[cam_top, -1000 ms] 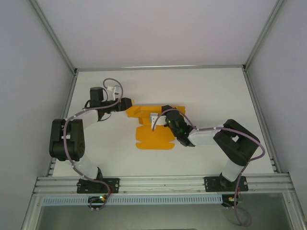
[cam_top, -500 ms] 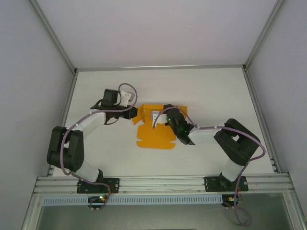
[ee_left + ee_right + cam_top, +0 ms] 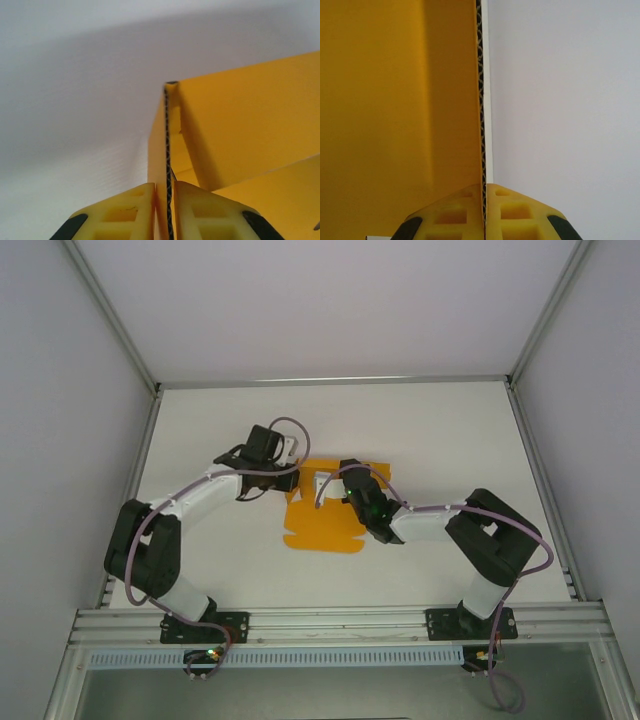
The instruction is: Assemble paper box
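orange paper box [image 3: 320, 530] walls clamped edge-on in left gripper [image 3: 167, 195], right gripper [image 3: 484, 194]

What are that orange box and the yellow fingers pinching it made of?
The box looks like thin corrugated card with a matte orange-yellow face. Its cut edge shows wavy fluting between two liners in both wrist views. The fingers are probably moulded plastic or rubber, matte yellow with recessed square pockets. Which of the two is unclear.
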Action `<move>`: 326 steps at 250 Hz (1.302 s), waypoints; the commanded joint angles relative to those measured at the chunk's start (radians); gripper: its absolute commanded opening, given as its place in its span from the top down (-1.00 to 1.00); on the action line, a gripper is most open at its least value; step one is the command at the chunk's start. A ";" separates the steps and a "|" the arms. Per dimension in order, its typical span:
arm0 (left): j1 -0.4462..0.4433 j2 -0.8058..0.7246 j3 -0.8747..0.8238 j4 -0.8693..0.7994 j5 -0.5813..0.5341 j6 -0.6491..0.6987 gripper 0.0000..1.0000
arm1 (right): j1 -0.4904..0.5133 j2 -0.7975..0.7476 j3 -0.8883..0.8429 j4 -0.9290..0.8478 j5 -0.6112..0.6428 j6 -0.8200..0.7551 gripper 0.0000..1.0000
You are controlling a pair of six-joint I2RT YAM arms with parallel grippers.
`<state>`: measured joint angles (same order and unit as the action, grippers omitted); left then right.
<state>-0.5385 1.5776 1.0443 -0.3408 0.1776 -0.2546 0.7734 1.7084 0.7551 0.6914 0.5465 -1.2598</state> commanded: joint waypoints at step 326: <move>0.253 0.053 -0.059 0.141 0.542 0.216 0.01 | -0.013 -0.023 -0.031 0.053 -0.050 -0.022 1.00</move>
<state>-0.2119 1.6207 0.9890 -0.2176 0.5613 -0.1711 0.7589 1.7138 0.6975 0.7700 0.5011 -1.2869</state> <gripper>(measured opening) 0.512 0.053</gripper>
